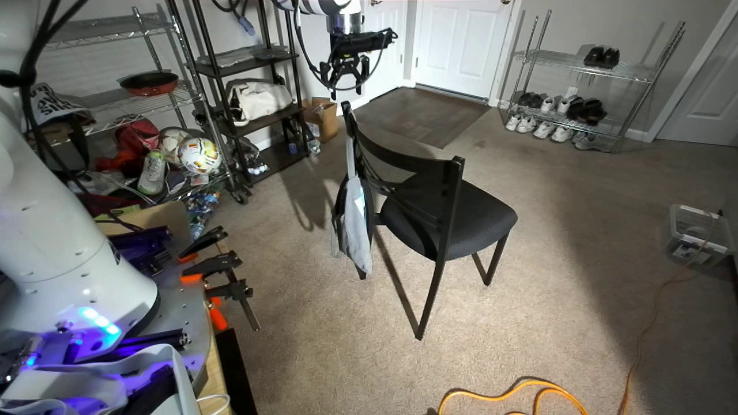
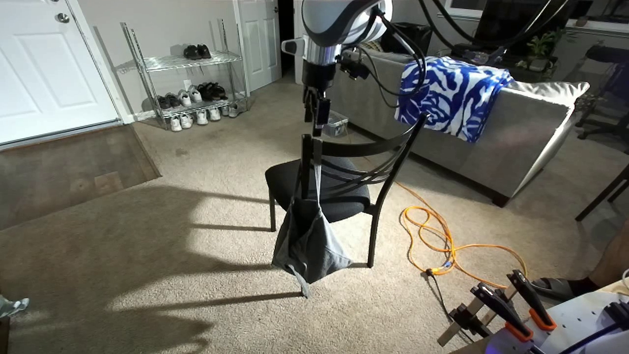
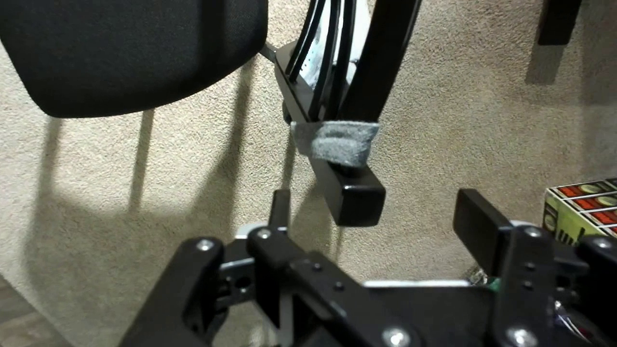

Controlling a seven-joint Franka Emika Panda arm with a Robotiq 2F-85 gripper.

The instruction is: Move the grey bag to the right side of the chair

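The grey bag (image 1: 356,225) hangs on the chair (image 1: 455,216) by a handle looped over one top corner of the backrest. In an exterior view the bag (image 2: 322,246) hangs tilted below that corner, outside the seat of the chair (image 2: 285,179). The wrist view shows the grey handle (image 3: 342,142) wrapped around the backrest near the black post end of the chair (image 3: 361,205). My gripper (image 1: 346,92) is open and empty just above that post, also in an exterior view (image 2: 315,123). In the wrist view the gripper (image 3: 375,212) has its fingers apart on either side of the post end.
Black shelves (image 1: 248,68) stand along the wall. Clamps (image 1: 213,262) stick out from the robot's table. A shoe rack (image 2: 201,60) is at the back. A sofa (image 2: 457,160) stands beyond the chair. An orange cord (image 2: 471,246) lies on the carpet near a person's foot (image 2: 555,287).
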